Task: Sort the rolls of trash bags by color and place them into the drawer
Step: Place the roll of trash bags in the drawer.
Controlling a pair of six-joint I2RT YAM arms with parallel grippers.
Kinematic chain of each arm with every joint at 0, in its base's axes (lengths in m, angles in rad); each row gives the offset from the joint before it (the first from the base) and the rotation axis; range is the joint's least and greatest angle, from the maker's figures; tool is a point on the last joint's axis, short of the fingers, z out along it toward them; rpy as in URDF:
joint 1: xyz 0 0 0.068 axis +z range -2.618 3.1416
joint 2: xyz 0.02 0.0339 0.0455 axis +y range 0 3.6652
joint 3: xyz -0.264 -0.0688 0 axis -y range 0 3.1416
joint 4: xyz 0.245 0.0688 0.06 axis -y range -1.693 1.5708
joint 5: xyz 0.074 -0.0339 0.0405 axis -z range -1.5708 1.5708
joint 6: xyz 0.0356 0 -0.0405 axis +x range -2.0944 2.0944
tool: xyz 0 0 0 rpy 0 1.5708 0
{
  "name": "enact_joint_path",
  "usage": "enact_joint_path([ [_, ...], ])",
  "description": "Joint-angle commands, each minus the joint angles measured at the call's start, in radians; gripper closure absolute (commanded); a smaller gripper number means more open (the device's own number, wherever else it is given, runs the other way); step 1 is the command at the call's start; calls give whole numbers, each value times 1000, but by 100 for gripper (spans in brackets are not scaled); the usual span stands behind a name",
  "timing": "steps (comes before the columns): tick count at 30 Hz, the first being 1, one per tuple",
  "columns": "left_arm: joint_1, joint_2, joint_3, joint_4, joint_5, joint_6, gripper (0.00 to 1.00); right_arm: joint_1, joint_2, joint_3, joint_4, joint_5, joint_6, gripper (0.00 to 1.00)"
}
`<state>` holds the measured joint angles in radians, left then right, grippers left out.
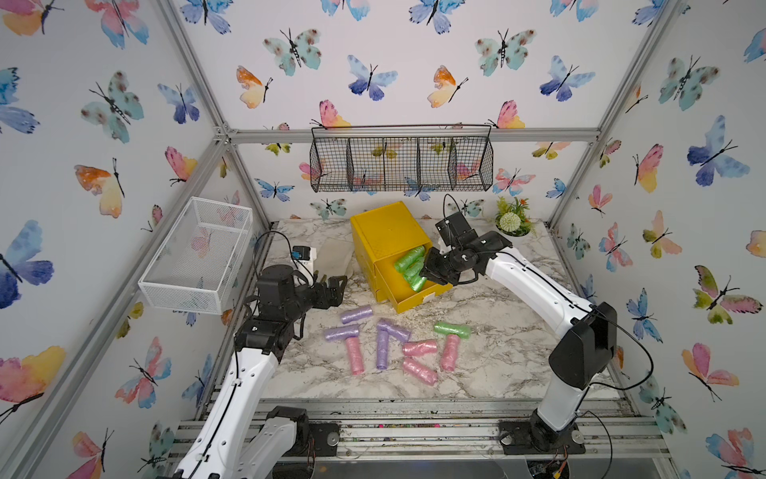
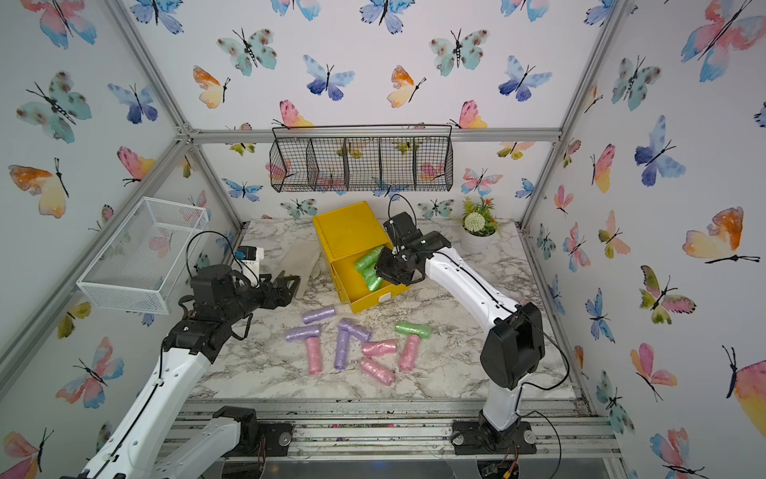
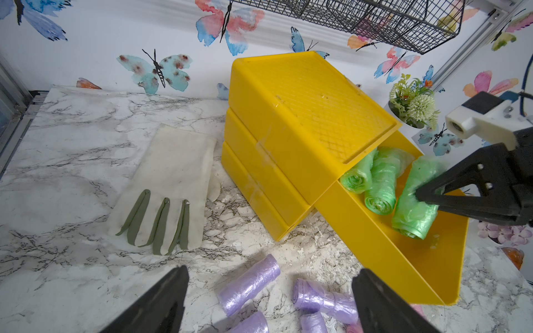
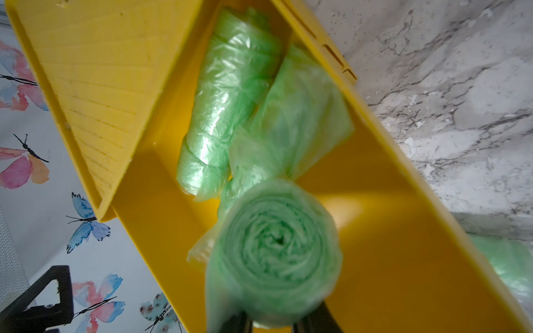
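The yellow drawer unit (image 1: 387, 232) stands at the back with its top drawer (image 1: 414, 299) pulled out. Two green rolls (image 1: 409, 259) lie inside it. My right gripper (image 1: 427, 275) reaches into the drawer, shut on a third green roll (image 4: 274, 253), whose end faces the right wrist camera. Several purple rolls (image 1: 356, 314), several pink rolls (image 1: 355, 356) and one green roll (image 1: 452, 329) lie on the marble table (image 1: 497, 365) in front. My left gripper (image 1: 338, 286) hangs open above the purple rolls (image 3: 248, 285), holding nothing.
A cream glove with green fingers (image 3: 173, 187) lies left of the drawer unit. A white wire basket (image 1: 199, 253) hangs on the left wall, a black wire basket (image 1: 402, 159) on the back wall. A potted plant (image 1: 514, 220) stands at the back right.
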<state>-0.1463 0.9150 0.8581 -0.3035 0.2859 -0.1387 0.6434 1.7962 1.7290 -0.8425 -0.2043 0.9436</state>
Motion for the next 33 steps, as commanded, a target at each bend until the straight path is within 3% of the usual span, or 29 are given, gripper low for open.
enact_joint_path([
  [1,-7,-11,-8,12,-8,10,6,7,9,21,-23,20,-20,76],
  [17,-6,-12,-8,11,-14,8,6,7,8,51,-33,36,-28,62],
  [33,-6,-13,-8,11,-16,9,6,7,8,171,-79,78,-35,59],
])
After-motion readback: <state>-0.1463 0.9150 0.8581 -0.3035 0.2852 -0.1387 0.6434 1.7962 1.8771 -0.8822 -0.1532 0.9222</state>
